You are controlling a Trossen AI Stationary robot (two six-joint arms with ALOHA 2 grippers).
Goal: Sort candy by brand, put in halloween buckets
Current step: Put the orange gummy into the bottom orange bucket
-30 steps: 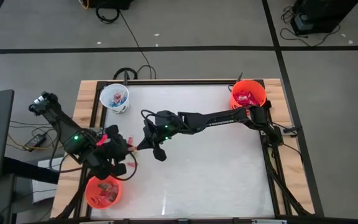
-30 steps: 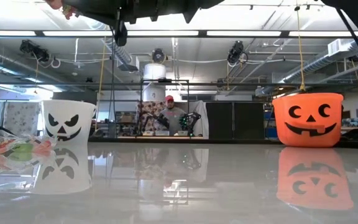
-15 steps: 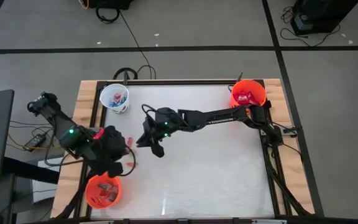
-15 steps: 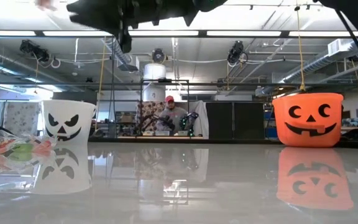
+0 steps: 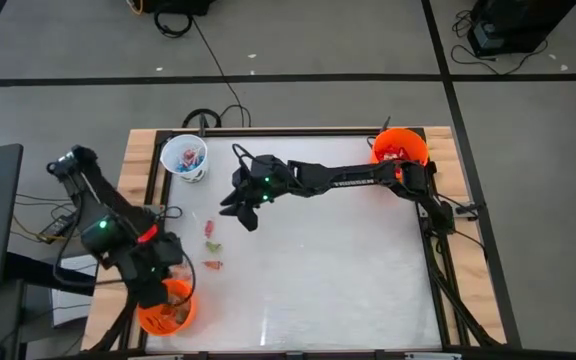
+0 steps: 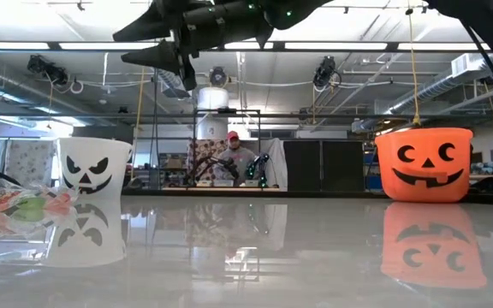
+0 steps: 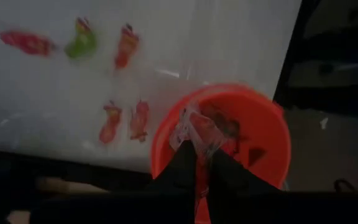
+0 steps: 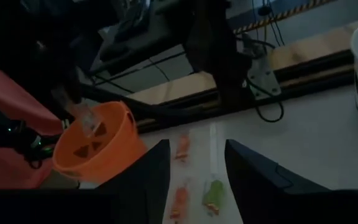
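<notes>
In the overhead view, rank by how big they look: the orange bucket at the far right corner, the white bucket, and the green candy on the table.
1. Orange bucket, largest.
2. White bucket, a bit smaller, though an arm covers part of the orange one, so the gap is unsure.
3. Green candy, by far the smallest.

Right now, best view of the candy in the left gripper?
Left wrist view: left gripper shut on a clear-wrapped candy over the orange bucket. Right wrist shows it small and far; high view hides it; low view misses it.

A: What's in the left hand [image 7: 197,163]?
B: A clear wrapper [image 7: 199,132], too blurred to name.
A: And the bucket [image 7: 263,127] below it?
B: Its contents are blurred, its near rim hidden behind the fingers.
</notes>
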